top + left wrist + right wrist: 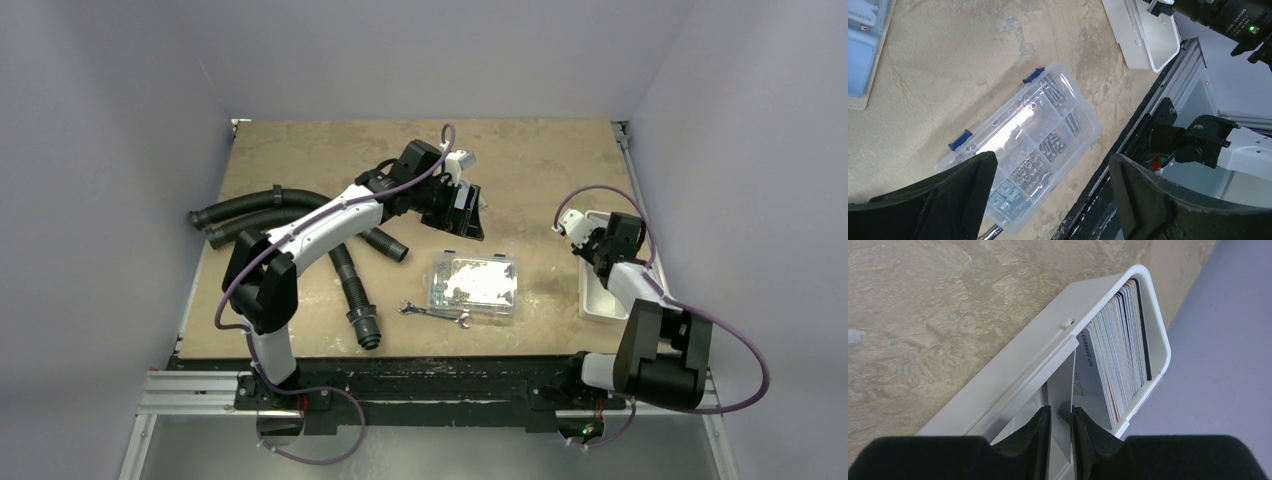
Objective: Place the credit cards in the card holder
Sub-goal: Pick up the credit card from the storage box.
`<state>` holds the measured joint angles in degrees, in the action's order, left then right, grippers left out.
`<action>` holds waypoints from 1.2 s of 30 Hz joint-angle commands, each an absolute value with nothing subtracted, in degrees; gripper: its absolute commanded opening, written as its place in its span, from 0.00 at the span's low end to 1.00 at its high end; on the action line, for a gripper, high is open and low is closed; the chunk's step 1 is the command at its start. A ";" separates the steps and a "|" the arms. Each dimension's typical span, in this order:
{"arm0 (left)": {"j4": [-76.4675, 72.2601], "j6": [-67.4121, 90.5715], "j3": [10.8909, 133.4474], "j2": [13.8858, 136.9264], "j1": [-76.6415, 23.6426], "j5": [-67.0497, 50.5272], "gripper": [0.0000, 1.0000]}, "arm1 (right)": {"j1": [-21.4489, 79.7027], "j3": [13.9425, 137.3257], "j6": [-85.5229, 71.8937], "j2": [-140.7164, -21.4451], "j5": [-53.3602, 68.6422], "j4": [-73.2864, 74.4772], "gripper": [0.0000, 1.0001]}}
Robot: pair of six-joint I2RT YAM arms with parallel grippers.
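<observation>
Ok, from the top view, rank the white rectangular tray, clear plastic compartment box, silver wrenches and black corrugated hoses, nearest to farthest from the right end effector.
1. White rectangular tray, beneath the right end effector.
2. Clear plastic compartment box, table centre.
3. Silver wrenches, at the box's left corner.
4. Black corrugated hoses, far left.

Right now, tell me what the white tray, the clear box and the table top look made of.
White tray: likely moulded plastic, matte, with rounded corners.
Clear box: see-through plastic, glossy, showing glare and blue clips.
Table top: probably pressed wood board, rough tan mottled surface; uncertain.
</observation>
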<state>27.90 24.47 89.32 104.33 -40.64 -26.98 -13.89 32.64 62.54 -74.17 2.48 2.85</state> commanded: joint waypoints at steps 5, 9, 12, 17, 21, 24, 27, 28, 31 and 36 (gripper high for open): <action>26.39 23.97 89.38 102.93 -40.97 -27.80 0.89 | -13.49 33.51 59.99 -76.14 2.69 2.07 0.10; 26.45 23.99 89.34 103.01 -41.00 -27.96 0.89 | -13.47 34.29 60.13 -74.76 2.56 2.84 0.01; 26.41 23.91 89.38 102.93 -40.98 -27.79 0.89 | -13.53 33.69 60.02 -71.58 1.90 2.97 0.00; 26.21 24.17 89.24 102.90 -40.96 -28.46 0.89 | -13.53 32.77 58.01 -65.35 3.33 3.35 0.00; 26.18 24.26 89.21 103.03 -40.97 -27.97 0.89 | -13.45 33.46 51.82 -59.62 3.36 2.85 0.00; 26.75 24.05 89.52 102.86 -41.00 -26.43 0.89 | -12.40 34.16 43.36 -53.68 -0.40 -1.68 0.00; 26.86 23.93 89.79 102.66 -40.88 -25.47 0.90 | -7.43 38.61 24.66 -52.51 -8.65 -4.71 0.00; 26.92 24.07 89.79 102.66 -40.71 -25.22 0.90 | -5.17 41.52 17.79 -53.42 -9.36 -2.68 0.00; 26.25 24.65 89.81 102.30 -39.31 -26.12 0.89 | 2.49 53.21 -1.07 -60.57 -7.54 9.40 0.00; 24.34 26.06 89.33 101.77 -36.35 -27.55 0.89 | 10.86 66.69 -19.30 -74.87 5.39 23.54 0.00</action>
<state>27.64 24.73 89.25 104.33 -39.07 -26.17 6.39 60.80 2.83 -67.48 -4.62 11.38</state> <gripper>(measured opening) 0.893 0.035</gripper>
